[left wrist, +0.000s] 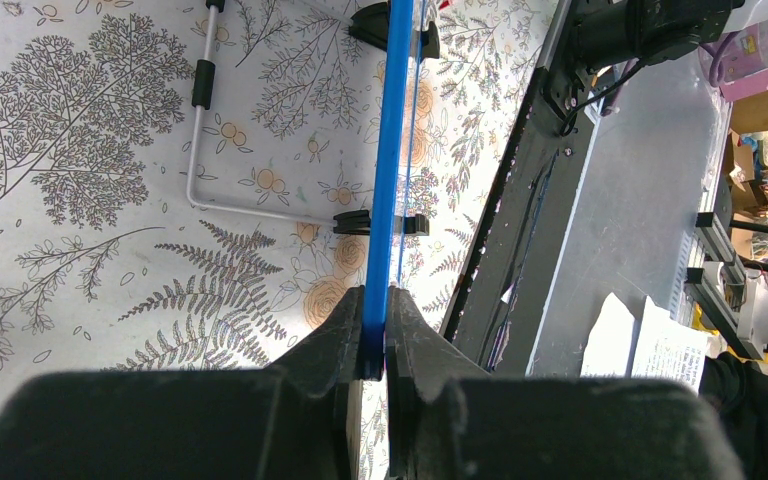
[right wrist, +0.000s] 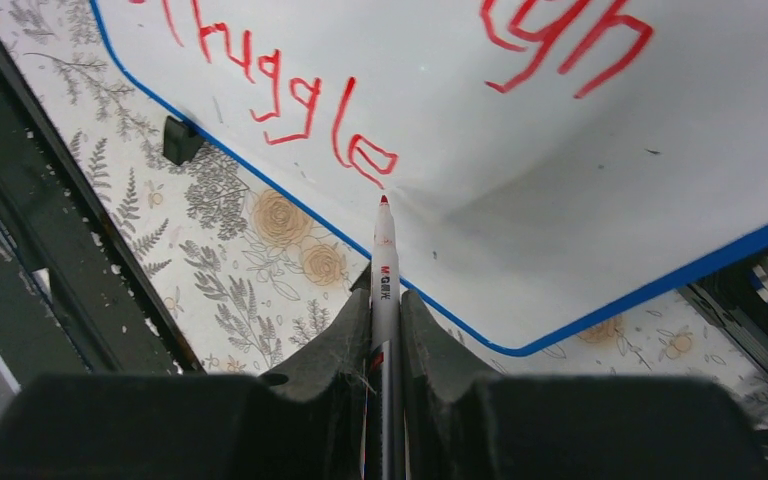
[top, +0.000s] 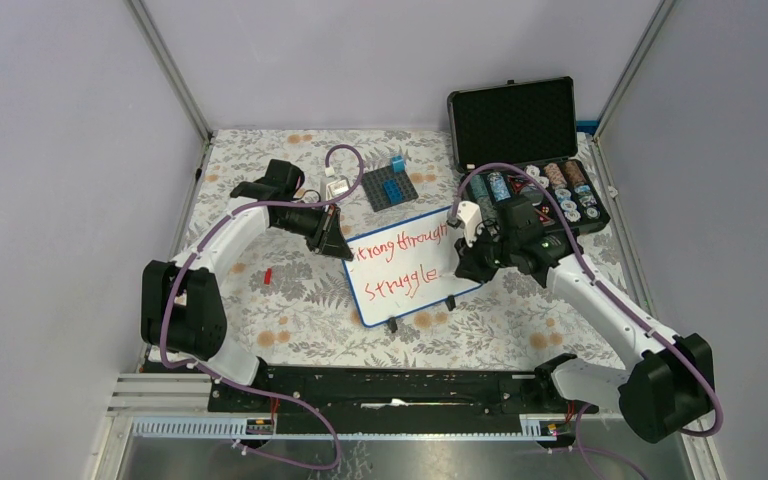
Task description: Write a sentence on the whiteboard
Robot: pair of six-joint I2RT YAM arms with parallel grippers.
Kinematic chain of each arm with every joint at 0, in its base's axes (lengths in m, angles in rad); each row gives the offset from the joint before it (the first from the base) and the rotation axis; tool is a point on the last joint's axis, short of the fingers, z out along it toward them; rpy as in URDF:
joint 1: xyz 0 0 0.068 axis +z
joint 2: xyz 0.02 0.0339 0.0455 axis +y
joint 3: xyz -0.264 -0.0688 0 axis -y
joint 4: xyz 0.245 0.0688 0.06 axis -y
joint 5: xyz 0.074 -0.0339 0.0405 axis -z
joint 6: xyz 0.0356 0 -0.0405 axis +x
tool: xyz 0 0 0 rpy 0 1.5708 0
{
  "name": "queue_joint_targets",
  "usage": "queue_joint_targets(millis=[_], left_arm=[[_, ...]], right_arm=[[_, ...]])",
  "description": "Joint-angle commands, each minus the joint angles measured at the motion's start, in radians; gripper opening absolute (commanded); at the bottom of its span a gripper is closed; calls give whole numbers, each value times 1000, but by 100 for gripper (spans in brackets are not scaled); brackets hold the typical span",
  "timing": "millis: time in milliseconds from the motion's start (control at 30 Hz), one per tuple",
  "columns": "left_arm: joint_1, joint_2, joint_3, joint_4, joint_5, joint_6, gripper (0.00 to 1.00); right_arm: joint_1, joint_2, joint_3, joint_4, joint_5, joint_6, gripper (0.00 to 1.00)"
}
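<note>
The whiteboard (top: 415, 285) stands tilted on the floral table, blue-rimmed, with "Strong through Struggle" written on it in red. My left gripper (top: 343, 245) is shut on its left edge. The left wrist view shows the blue rim (left wrist: 385, 180) edge-on, pinched between my left gripper's (left wrist: 377, 330) jaws. My right gripper (top: 465, 262) is at the board's right side, shut on a white red-tipped marker (right wrist: 384, 260). In the right wrist view, the right gripper (right wrist: 385, 305) holds the marker's tip just right of the last "e" on the whiteboard (right wrist: 560, 180); contact is unclear.
An open black foam-lined case (top: 550, 160) with poker chips stands at the back right, close behind my right arm. A grey baseplate (top: 390, 187) with blue bricks lies behind the board. A small red piece (top: 268, 275) lies at the left. The board's wire stand (left wrist: 200, 190) rests on the table.
</note>
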Motion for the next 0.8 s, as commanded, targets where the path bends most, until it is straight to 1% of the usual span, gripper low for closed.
queue_joint_targets(millis=[0,433,767], left_arm=[[-12,14,25,30,-63,41,0],[-12,7,18,31,-66,45,0],[-12,0,9,30,-69,51,0]], right_arm=[[-30,-8,38,39,43,30,0],[-42,12,44,86,56,59,0],[-42,40,55,116,9,82,0]])
